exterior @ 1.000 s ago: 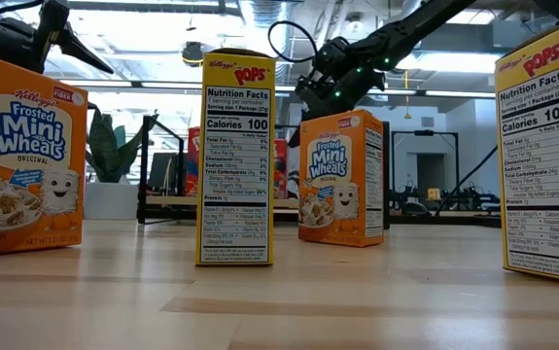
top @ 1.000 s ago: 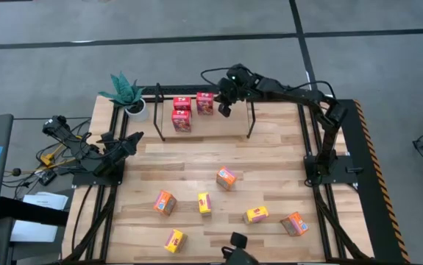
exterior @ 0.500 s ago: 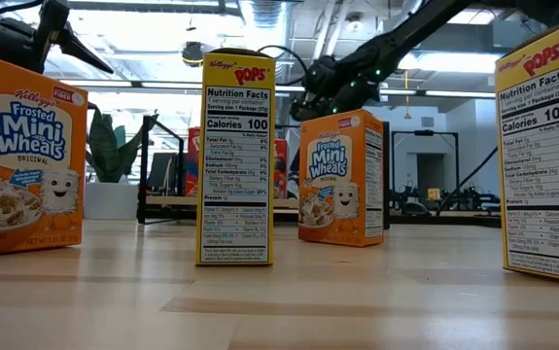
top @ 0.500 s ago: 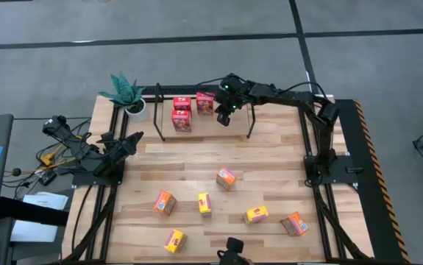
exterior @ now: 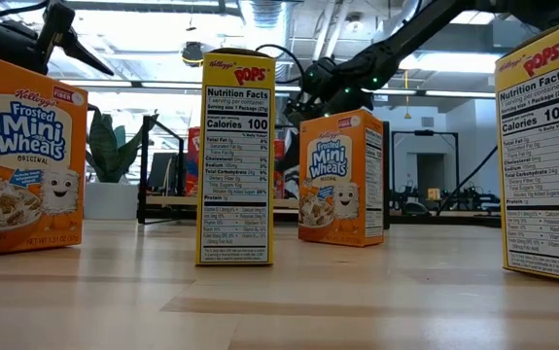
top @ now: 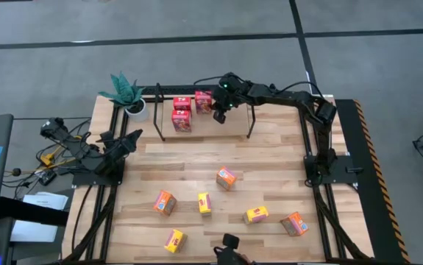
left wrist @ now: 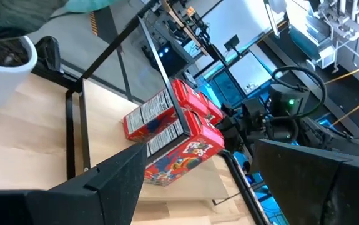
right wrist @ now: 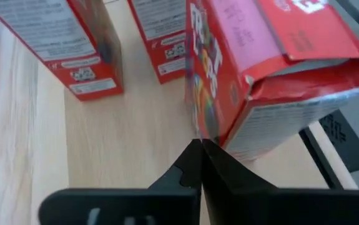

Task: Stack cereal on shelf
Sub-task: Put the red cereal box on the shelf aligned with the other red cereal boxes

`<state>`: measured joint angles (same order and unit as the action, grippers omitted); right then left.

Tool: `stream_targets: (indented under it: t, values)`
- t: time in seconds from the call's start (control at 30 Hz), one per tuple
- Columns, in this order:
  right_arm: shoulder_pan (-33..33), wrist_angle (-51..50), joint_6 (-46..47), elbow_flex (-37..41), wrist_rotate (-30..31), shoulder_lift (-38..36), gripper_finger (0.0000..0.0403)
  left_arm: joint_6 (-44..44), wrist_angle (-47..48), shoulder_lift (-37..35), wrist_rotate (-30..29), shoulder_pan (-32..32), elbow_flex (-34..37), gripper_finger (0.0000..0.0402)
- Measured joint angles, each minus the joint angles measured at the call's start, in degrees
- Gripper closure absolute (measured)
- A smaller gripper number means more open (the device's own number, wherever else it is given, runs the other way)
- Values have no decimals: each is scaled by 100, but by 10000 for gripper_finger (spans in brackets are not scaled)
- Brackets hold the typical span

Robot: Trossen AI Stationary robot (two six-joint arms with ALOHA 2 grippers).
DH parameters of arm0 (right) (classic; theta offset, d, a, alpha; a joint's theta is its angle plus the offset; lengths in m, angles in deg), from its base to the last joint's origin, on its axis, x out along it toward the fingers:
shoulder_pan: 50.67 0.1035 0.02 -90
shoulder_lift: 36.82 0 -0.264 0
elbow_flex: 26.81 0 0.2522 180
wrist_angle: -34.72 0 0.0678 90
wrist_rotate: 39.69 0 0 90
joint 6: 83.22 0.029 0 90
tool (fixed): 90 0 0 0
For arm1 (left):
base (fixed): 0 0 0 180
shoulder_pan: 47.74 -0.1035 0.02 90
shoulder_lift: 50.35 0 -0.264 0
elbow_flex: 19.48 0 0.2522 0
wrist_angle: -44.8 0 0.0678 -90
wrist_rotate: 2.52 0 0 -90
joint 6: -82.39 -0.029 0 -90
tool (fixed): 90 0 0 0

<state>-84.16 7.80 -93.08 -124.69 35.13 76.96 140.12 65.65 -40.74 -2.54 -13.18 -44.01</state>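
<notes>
Since the earlier frames the right gripper (top: 219, 112) is seen lowered a little, staying just beside the rightmost red cereal box (top: 203, 101). Its fingers are pressed together with nothing held; the closed tip is judged to serve as a pusher, nudging that box toward the other two red boxes (top: 181, 115) on the shelf's left part. Six orange and yellow boxes, among them an orange box (top: 226, 177), are left scattered on the near table (top: 270, 158), well apart from the shelf. The left gripper (top: 126, 141) is parked at the left edge, jaws spread, empty
</notes>
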Motion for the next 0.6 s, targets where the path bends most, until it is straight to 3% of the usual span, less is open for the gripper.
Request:
stream_targets:
  t: [0.37,0.6]
  values:
    - [147,-257,86,0,-271,-46,390,7,-3,0,104,-117,0,116]
    - [297,35,85,2,-230,98,373,15,-8,0,125,-117,0,116]
